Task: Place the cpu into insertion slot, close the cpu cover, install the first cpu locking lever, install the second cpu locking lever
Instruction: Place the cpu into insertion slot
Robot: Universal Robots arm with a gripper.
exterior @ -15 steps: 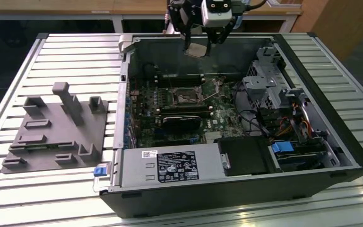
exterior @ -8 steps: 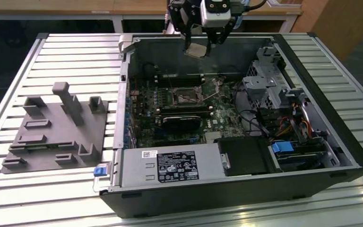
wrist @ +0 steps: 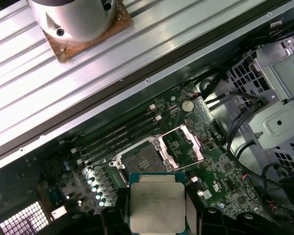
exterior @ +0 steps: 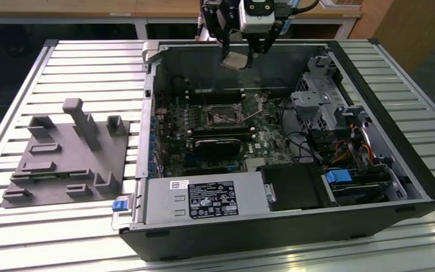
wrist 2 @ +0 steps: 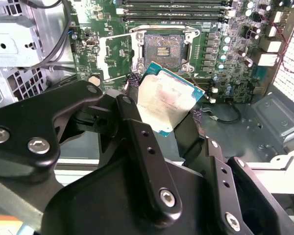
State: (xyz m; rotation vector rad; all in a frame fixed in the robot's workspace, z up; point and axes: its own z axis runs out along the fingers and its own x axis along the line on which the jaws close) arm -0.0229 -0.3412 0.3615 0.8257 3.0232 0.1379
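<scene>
My gripper (exterior: 242,55) is shut on the cpu (exterior: 238,60), a small flat square chip with a pale metal top, held tilted above the far end of the open computer case. In both wrist views the black fingers (wrist 2: 133,110) clamp two opposite edges of the cpu (wrist 2: 167,100) (wrist: 156,208). The insertion slot (exterior: 224,117) (wrist 2: 161,49) (wrist: 139,161) lies bare on the green motherboard, below and apart from the chip. The cpu cover (wrist 2: 115,56) (wrist: 183,147), a thin silvery frame, is swung open beside the slot.
The case walls (exterior: 151,113) ring the motherboard. A grey power supply box (exterior: 202,201) sits at the near end, a metal drive cage (exterior: 331,102) with cables at the exterior view's right. A grey fixture block (exterior: 66,158) lies on the slatted table (exterior: 89,68). The arm's base (wrist: 73,19) stands outside the case.
</scene>
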